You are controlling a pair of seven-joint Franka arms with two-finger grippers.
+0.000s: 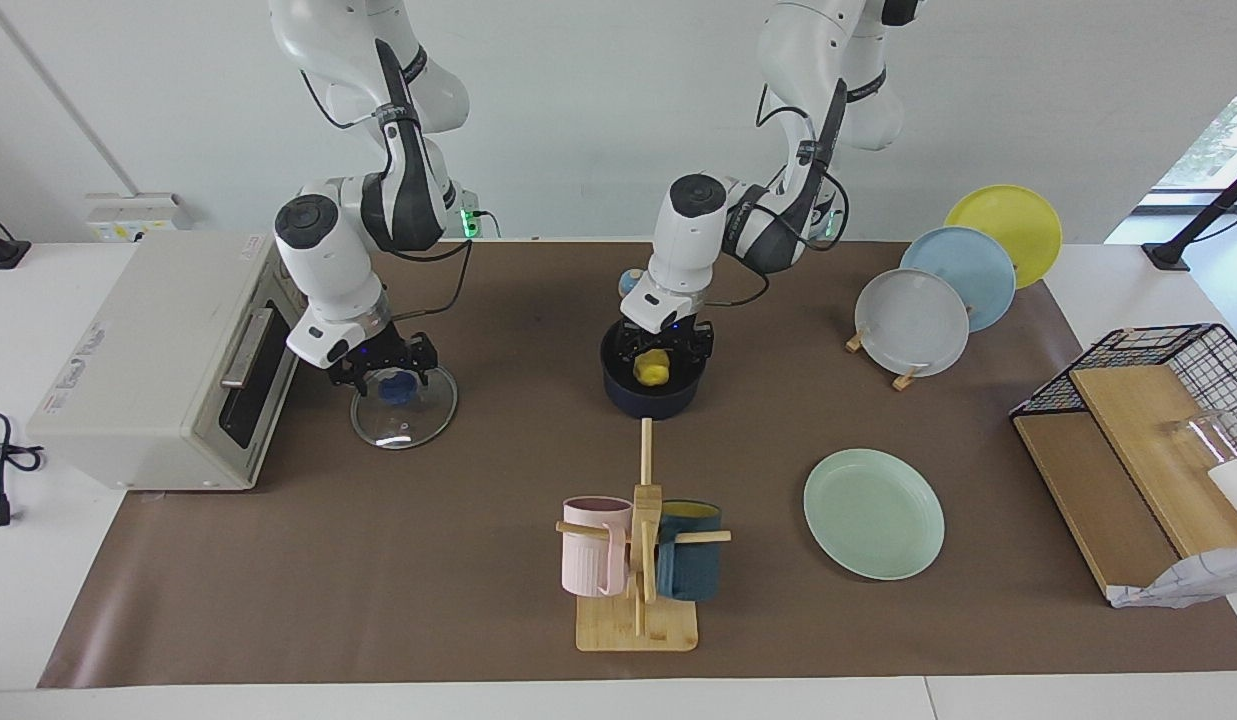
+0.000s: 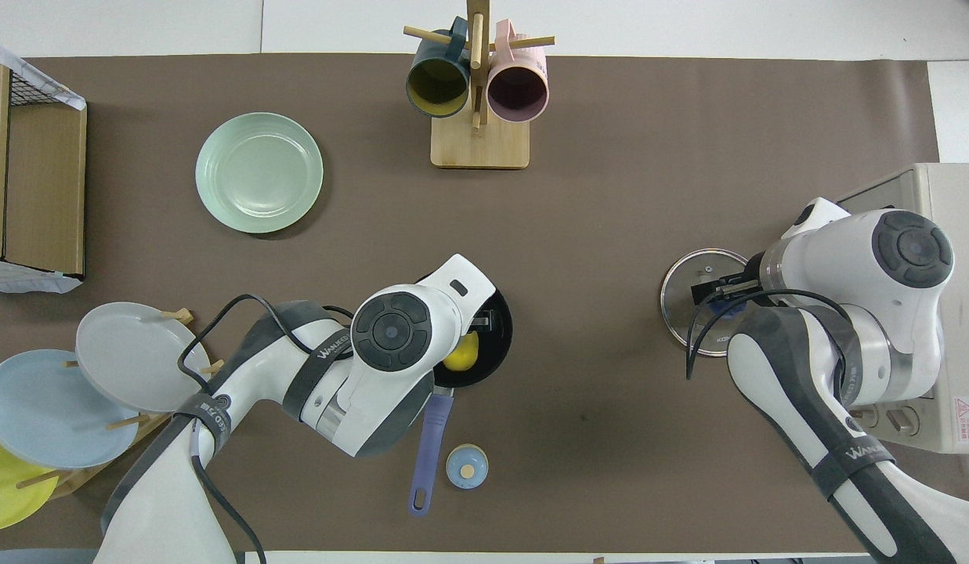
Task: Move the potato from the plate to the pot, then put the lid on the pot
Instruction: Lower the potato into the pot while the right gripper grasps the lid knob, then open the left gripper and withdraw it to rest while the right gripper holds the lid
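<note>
My left gripper [image 1: 664, 352] is down inside the pot [image 1: 650, 398], and its fingers stand apart on both sides of the potato [image 1: 654, 369]. I judge that the potato is released, because it seems to rest in the black inside of the pot, though I cannot see whether a finger touches it. In the overhead view the yellow of it shows just past the wrist. The pot stands in the middle of the table, its long handle pointing toward the robots, with a small dome bell [image 2: 466, 466] beside the handle.

My right gripper [image 1: 386, 372] is low over the lid [image 1: 405, 406], with open fingers around the blue knob [image 1: 398, 386]; whether they touch it I cannot tell. The lid lies flat in front of the toaster oven [image 1: 163, 365], at the right arm's end of the table.

The plate [image 1: 874, 513] is empty, farther from the robots than the pot and beside the mug stand [image 1: 638, 560].

I think the lid is the delicate part. It is glass with a metal rim, probably rather heavy and breakable, and smooth at the edge. The knob is the only good place to hold it, so I would close firmly on it and lift straight up.
</note>
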